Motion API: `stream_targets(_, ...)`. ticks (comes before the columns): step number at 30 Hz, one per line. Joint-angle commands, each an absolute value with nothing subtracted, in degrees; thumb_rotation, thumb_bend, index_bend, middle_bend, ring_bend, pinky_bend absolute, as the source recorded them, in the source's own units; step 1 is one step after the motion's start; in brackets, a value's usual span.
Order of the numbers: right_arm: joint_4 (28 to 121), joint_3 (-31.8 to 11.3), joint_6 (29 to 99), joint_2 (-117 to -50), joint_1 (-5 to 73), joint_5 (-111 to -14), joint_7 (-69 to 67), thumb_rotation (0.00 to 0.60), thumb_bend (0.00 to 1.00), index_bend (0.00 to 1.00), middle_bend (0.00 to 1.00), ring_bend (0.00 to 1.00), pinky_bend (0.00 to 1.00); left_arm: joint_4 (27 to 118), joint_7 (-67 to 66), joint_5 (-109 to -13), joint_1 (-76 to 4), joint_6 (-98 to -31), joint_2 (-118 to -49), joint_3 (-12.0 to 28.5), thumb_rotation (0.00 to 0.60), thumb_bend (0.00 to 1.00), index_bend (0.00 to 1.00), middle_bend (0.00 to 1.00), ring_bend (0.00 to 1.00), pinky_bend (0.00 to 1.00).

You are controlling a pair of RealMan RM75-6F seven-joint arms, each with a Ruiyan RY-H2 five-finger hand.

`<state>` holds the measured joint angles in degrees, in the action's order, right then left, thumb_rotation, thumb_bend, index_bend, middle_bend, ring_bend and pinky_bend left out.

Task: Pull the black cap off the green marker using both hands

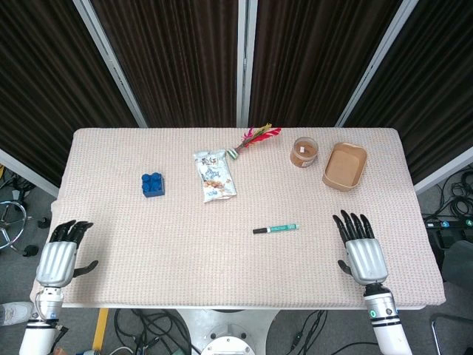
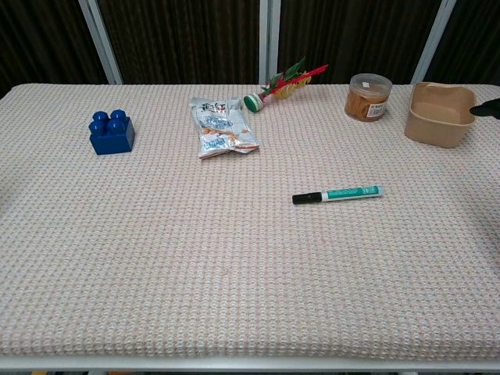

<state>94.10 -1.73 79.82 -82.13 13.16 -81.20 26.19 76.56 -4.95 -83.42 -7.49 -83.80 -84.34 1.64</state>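
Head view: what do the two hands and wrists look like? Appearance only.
Both the left hand and the right hand have a silver-grey metallic back plate, black segmented fingers and a black thumb. Below each sits a white cylindrical wrist; the right one shows a dark band with a small green mark. No cables visible on either forearm.

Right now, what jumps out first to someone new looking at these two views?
The green marker lies alone mid-table, its black cap still on and pointing toward the robot's left. The left hand and right hand hover open above the near corners, neither touching it. Along the far side stand a blue block, a snack packet, a feathered shuttlecock, a jar and a tan tray.
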Motion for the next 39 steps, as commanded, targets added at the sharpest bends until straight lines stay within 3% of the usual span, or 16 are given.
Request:
stream_targets(1,94.64,-1.85,79.73,-81.93,13.20,-81.35,26.78,0.600,0.02,0.00,0.00,0.00,0.00,76.65,-4.73,-83.31,-7.50,-83.42,-84.50,1.67,0.600,0.09,0.19,0.18,0.12,0.15)
stream_targets(7,98.06,-3.43,79.84,-81.00,14.07,-81.57,29.85,0.600,0.02,0.00,0.01,0.00,0.00,77.60,-4.56,-84.33,-7.44,-83.72,-84.24,1.37,0.600,0.09,0.19,0.18,0.12,0.16)
stream_targets(10,99.69,-6.03,80.03,-82.03,15.65,-80.69,34.95,0.600,0.06,0.03,0.10,0.01,0.03,77.79,-3.71,-84.56,-7.60,-83.59,-83.98,1.52,0.600,0.09,0.19,0.18,0.12,0.16)
stream_targets(13,99.77,-8.38,78.54,-83.66,18.37,-80.19,39.43,0.600,0.10,0.18,0.20,0.12,0.22,78.31,-3.22,-84.82,-7.73,-83.44,-83.67,1.54,0.600,0.09,0.19,0.18,0.12,0.16)
stream_targets(15,99.44,-9.50,75.93,-83.95,20.36,-79.13,40.31,0.600,0.10,0.27,0.28,0.26,0.39,78.59,-3.09,-84.94,-7.74,-83.33,-83.41,1.46,0.600,0.09,0.19,0.18,0.12,0.16)
stream_targets(16,99.03,-10.24,73.72,-83.72,21.74,-77.77,41.06,0.600,0.11,0.32,0.34,0.38,0.52,78.71,-2.97,-84.79,-7.76,-83.10,-83.25,1.48,0.600,0.09,0.19,0.18,0.12,0.16)
stream_targets(19,98.34,-11.34,67.00,-82.16,25.00,-72.94,42.65,0.600,0.12,0.36,0.37,0.64,0.75,79.48,-2.64,-83.67,-7.72,-82.08,-82.98,1.66,0.600,0.09,0.19,0.18,0.12,0.16)
stream_targets(21,98.88,-11.21,63.71,-81.29,26.50,-69.87,44.56,0.600,0.12,0.36,0.37,0.73,0.83,80.06,-2.69,-83.26,-7.73,-81.63,-82.92,1.70,0.600,0.09,0.19,0.18,0.12,0.17)
stream_targets(39,85.94,-9.78,57.14,-90.02,34.36,-62.66,45.36,0.600,0.12,0.46,0.41,0.78,0.86,80.02,-6.51,-80.81,-9.83,-76.66,-85.15,2.30,0.600,0.09,0.19,0.18,0.12,0.18)
